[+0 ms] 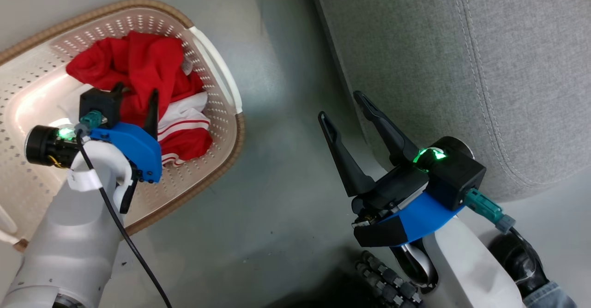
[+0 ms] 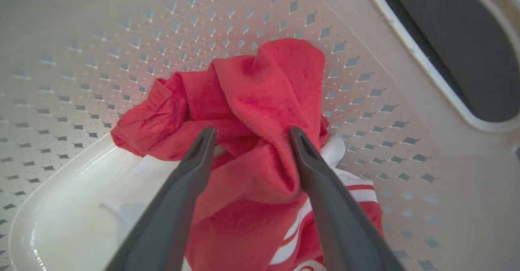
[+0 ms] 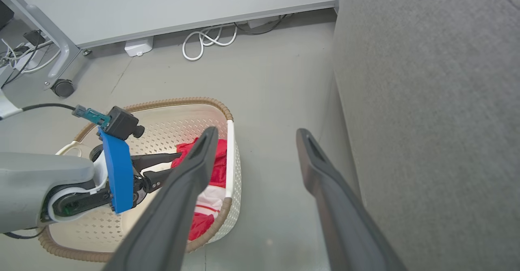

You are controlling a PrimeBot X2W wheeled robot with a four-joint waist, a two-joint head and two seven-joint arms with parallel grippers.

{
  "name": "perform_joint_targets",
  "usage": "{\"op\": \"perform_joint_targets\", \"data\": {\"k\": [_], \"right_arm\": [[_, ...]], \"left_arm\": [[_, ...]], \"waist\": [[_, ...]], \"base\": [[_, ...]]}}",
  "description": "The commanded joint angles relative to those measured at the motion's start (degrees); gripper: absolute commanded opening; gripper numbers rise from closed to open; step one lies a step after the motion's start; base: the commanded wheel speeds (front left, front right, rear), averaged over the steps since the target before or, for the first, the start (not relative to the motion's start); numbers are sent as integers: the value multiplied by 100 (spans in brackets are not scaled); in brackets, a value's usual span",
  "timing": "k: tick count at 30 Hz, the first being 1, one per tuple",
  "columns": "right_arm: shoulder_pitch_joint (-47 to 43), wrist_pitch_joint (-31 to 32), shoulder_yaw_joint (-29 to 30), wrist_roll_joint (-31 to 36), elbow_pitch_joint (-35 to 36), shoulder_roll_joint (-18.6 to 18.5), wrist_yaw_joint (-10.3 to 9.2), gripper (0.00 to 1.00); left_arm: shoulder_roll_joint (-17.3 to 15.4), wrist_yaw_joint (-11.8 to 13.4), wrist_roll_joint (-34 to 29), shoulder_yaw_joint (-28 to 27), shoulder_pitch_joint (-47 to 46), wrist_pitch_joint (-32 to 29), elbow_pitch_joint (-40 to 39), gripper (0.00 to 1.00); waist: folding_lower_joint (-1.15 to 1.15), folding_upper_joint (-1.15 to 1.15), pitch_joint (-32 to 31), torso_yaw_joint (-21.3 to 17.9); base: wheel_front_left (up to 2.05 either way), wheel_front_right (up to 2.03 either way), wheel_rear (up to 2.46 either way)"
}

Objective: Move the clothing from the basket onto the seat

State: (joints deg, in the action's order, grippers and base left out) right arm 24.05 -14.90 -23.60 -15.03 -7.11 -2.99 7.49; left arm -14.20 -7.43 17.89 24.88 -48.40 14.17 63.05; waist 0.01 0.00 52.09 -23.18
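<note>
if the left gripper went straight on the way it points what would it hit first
Most likely the red clothing: the open left gripper straddles a raised fold of it, with the basket wall beyond.

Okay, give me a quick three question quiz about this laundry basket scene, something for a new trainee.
1. True or false: the clothing lies inside the basket.
2. The left end effector is: A) open, fingers either side of a red fold; B) shut on a basket handle; C) resting on the seat.
3. Fill in: the right end effector is open and holds ____.

Key: 1 true; 2 A; 3 nothing.
</note>
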Motion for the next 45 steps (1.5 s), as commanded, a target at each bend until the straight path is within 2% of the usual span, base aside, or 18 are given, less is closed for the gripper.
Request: {"op": "perform_joint_targets", "data": {"k": [1, 9, 16, 17, 18, 19, 20, 36, 45], "right_arm": [[94, -31, -22, -40, 15, 18, 1, 100], [-70, -36, 40, -141, 170, 17, 1, 100], [-126, -37, 48, -169, 229, 17, 1, 100], [-127, -37, 46, -172, 236, 17, 1, 100], [-126, -38, 43, -166, 237, 17, 1, 100], [-122, -38, 43, -166, 236, 17, 1, 100], [-116, -38, 42, -165, 233, 17, 1, 100], [120, -38, -53, -237, 113, 17, 1, 100], [143, -38, 32, -65, -8, 16, 1, 100]], "left_arm": [[-31, -6, 79, 6, -97, -54, 47, 100], [28, -6, 416, 277, -219, -398, 241, 100], [41, -6, 489, 393, -304, -430, 416, 100], [46, -6, 510, 403, -316, -445, 447, 95], [56, -6, 529, 421, -326, -445, 467, 42], [64, -6, 531, 439, -340, -444, 480, 24], [78, -6, 541, 462, -345, -453, 487, 0], [8, -6, 844, 758, -365, -366, 462, 0], [187, -6, 1049, 900, -144, -198, 440, 0]], "waist": [[-1, 0, 60, -72], [-1, 0, 117, -122], [-1, 0, 133, -112], [-1, 0, 133, -110], [-1, 0, 132, -108], [-1, 0, 132, -106], [-1, 0, 131, -104], [-1, 0, 16, -132], [-1, 0, -442, 149]], "base": [[0, 0, 0], [0, 0, 0], [0, 0, 0], [0, 0, 0], [0, 0, 0], [0, 0, 0], [0, 0, 0], [0, 0, 0], [0, 0, 0]]}}
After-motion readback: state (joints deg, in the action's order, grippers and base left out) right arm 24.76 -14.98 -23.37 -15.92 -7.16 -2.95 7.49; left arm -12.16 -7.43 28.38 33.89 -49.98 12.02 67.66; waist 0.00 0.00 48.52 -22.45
